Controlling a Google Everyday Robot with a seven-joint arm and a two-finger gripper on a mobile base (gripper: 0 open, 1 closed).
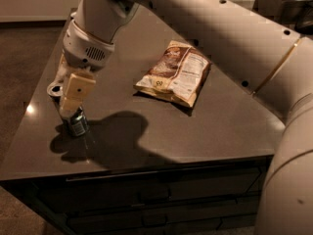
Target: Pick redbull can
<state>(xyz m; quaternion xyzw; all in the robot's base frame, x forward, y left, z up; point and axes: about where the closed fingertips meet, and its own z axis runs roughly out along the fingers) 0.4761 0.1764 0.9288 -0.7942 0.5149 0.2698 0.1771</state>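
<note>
a dark, glossy table (225, 126) is filling the view from above, with drawer fronts (161, 199) showing under its near edge. a large cream robot arm (234, 28) is reaching in from the right and bending down over the table's left side. its gripper (68, 110) is hanging low at the near-left part of the tabletop, right at the redbull can (77, 125). the can is standing on the table near the left edge, and only its lower part, silver with faint green-blue marks, is showing beneath the gripper. i cannot tell whether the claw is apart, together or clamped on the can. a crinkled snack bag (176, 72) is lying flat near the middle of the table, well apart from the can. the arm's shadow (117, 133) is falling beside the can.
</note>
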